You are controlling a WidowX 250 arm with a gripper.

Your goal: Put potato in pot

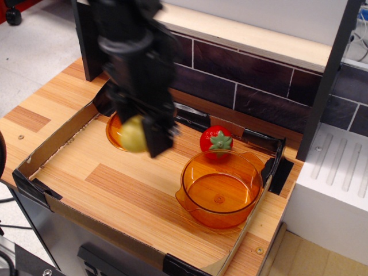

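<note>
The orange transparent pot [221, 190] sits empty at lower right of the bench [126, 190], a red tomato [216, 141] just behind it. At upper centre-left, the gripper [141, 137] jaws hold the potato [133, 134] in the air, hiding most of the orange lid [113, 130].

Even bright light, motion-blurred arm [135, 69]

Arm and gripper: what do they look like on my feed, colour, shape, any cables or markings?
The arm is all black, built from chunky, blocky segments, and blurred in this frame. The gripper ends in flat, squared black fingers; one finger tip seems to carry small pale spots, too blurred to read. No cables, labels or other markings can be made out.
</note>
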